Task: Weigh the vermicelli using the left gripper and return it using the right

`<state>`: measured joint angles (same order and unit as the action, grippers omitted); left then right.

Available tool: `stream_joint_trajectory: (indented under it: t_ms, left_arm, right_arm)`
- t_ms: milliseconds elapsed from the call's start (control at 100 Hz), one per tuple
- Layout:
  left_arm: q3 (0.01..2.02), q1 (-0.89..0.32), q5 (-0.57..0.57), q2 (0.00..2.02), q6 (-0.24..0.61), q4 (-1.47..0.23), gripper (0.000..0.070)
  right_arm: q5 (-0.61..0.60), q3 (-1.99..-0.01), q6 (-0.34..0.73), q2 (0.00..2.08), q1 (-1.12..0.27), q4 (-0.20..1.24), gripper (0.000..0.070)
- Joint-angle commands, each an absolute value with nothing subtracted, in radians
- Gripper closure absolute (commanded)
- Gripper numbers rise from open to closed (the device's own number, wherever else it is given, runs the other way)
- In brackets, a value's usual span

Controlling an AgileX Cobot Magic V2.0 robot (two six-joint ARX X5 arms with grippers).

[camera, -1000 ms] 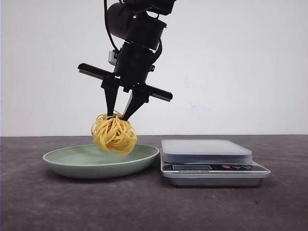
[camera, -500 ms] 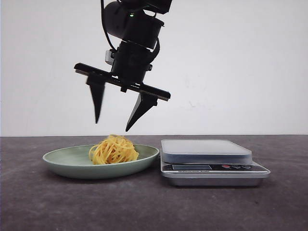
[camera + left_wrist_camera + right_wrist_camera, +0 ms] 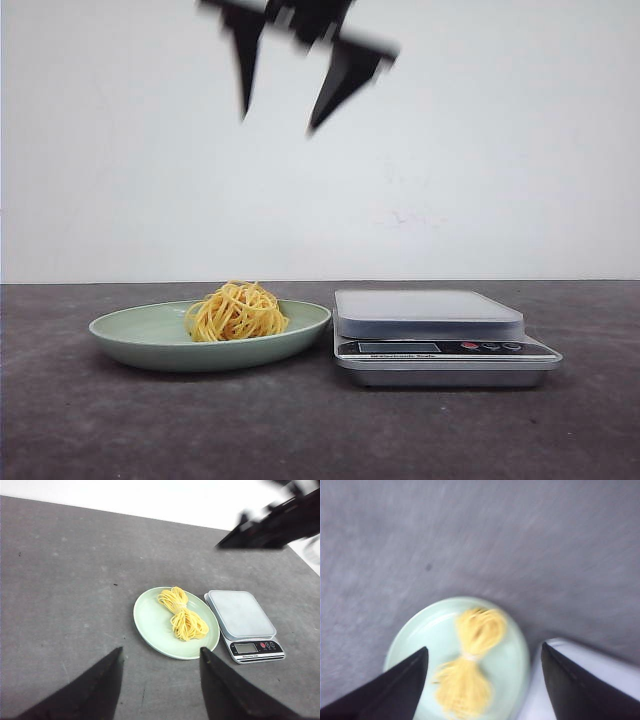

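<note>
The vermicelli [image 3: 236, 312], a yellow noodle nest, lies in the pale green plate [image 3: 140, 335], right of its middle. My right gripper [image 3: 278, 122] is open and empty, high above the plate and blurred by motion. In the right wrist view the right gripper [image 3: 484, 646] is spread wide over the vermicelli [image 3: 470, 670] and the plate [image 3: 415, 635]. My left gripper [image 3: 160, 650] is open and empty, held well back from the plate [image 3: 150, 625] and the vermicelli [image 3: 182, 615]. It is out of the front view.
A silver digital scale [image 3: 430, 312] with a bare platform stands right beside the plate; it also shows in the left wrist view [image 3: 240, 612]. The right arm [image 3: 280, 525] shows blurred in the left wrist view. The tabletop is dark grey, with a white wall behind.
The right gripper held the vermicelli just above the plate, opened and let it drop into the plate, then rose far upward and a little right.
</note>
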<state>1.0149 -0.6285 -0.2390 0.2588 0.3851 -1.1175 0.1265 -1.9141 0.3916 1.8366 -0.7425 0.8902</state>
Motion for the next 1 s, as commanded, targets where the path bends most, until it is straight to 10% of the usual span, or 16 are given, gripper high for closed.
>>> stream_joint_trajectory:
  t_ms: [0,390,990]
  left_arm:
    - [1.028,-0.632,-0.243,0.262,0.375,-1.104,0.0427]
    - [1.028,-0.632,-0.244,0.262,0.375,-1.060,0.0427]
    - [1.028,-0.632,-0.250,0.262,0.376,-1.038,0.0427]
  right_arm:
    - [0.170,-1.939,0.289,1.781,-0.750,0.920,0.0255]
    - [0.386,-1.939,0.080,1.344,-0.789,1.190,0.0256]
    - [0.402,-1.785,0.176,0.753,-0.907,1.415,0.0259]
